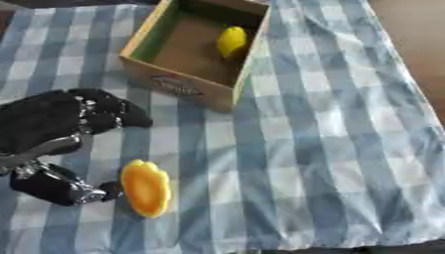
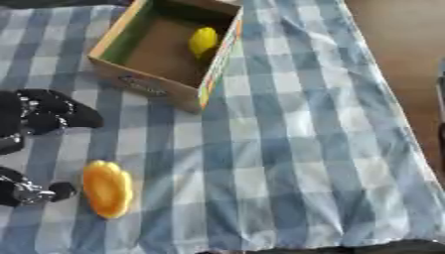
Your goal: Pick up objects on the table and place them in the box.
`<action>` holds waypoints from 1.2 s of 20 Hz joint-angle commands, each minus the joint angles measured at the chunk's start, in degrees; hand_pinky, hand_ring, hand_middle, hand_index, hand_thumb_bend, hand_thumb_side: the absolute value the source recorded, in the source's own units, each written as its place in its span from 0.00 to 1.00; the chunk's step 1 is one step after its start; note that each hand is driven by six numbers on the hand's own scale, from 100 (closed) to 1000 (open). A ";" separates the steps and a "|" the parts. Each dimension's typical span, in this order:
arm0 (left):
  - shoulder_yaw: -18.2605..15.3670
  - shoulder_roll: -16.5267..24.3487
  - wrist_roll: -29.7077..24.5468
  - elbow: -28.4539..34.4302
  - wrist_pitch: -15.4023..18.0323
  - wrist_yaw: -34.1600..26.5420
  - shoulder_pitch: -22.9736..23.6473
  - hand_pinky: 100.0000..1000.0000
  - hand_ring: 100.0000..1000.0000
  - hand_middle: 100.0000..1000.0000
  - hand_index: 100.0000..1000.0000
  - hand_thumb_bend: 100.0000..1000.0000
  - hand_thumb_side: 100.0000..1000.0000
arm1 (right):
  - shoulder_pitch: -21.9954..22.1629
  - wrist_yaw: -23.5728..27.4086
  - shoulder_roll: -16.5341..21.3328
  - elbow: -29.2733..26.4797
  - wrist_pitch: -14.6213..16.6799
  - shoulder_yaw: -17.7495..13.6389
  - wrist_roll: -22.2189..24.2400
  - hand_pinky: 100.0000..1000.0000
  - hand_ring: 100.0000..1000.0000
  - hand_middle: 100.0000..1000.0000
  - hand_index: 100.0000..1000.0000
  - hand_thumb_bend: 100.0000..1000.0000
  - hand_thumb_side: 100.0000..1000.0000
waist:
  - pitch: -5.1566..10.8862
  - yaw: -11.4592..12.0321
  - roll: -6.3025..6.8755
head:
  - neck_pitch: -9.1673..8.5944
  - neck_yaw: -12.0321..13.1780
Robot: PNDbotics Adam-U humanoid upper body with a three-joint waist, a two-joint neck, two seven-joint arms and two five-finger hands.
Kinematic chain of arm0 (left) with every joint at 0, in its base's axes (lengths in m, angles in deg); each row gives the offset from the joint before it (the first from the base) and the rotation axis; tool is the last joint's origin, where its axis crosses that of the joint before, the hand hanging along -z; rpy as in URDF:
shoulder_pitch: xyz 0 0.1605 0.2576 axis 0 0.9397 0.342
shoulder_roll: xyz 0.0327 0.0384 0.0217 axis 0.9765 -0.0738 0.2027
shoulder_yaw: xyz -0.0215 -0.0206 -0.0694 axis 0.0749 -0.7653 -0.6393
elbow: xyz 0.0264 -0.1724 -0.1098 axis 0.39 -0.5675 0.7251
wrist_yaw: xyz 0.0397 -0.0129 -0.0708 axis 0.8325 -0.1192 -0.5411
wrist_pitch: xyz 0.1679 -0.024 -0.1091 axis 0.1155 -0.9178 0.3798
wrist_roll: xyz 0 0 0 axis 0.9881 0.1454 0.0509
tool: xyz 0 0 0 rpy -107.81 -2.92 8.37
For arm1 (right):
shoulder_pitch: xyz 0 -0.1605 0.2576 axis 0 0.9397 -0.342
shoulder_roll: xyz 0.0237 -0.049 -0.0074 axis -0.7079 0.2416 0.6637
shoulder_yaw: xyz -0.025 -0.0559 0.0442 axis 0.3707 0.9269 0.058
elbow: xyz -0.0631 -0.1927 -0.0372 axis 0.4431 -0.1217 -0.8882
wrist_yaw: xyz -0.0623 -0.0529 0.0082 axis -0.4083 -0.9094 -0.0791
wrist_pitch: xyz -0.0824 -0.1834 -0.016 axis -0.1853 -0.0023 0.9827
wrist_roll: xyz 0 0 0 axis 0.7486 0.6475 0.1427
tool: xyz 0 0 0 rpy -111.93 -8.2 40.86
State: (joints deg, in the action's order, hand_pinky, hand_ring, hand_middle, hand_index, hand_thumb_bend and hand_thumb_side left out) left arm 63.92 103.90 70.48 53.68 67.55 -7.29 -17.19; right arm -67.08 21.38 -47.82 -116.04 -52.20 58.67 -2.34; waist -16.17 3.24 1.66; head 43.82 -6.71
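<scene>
While the left hand [image 1: 61, 144] spreads apart beside the orange piece [image 1: 145, 187] on the cloth [image 1: 330, 149], nothing is gripped; a shallow pinch could skid it away; the box [image 1: 178, 88] holds a yellow fruit [image 1: 231, 41]

Fruit [image 1: 231, 41] in box [image 1: 179, 87], flat piece [image 1: 146, 188] nearer, left hand [image 1: 48, 124] beside it

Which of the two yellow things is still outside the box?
The flat orange-yellow piece lying on the checked cloth, right beside the left hand. The other, a rounder lemon-yellow thing, already sits inside the cardboard box.
</scene>
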 commanded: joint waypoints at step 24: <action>1.62 -3.09 -11.47 0.88 -7.51 -7.55 -2.14 0.81 0.79 0.79 0.91 0.29 0.07 | 0.02 -0.05 0.57 -1.22 -0.64 -0.36 0.08 0.71 0.84 0.68 0.70 0.00 0.61 | 0.65 -0.39 -0.47 | 0.29 -0.13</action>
State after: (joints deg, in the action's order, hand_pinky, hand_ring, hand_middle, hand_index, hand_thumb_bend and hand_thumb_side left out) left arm 65.82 100.22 59.09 53.70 60.76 -14.62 -19.02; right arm -66.56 21.29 -47.95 -116.04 -52.73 58.67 -2.24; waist -16.40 2.84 1.28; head 43.83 -6.88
